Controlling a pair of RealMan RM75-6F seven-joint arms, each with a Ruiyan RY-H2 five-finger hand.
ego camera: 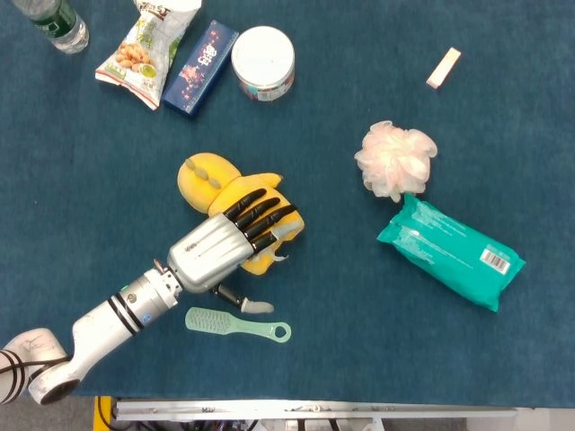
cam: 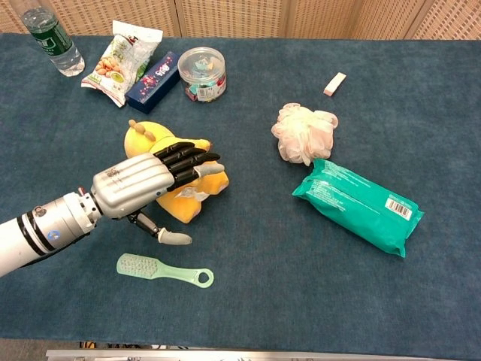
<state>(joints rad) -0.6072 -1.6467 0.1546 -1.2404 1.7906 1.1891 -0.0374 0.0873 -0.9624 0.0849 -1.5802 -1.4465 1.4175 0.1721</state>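
Here the yellow plush toy (ego camera: 218, 185) lies under the left hand's (ego camera: 225, 242) outstretched fingers.

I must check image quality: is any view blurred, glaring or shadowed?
Head view: sharp and evenly lit, soft shadow under the left hand on the yellow plush toy. Chest view: also sharp, faint sheen on the green wipes pack, no strong glare.
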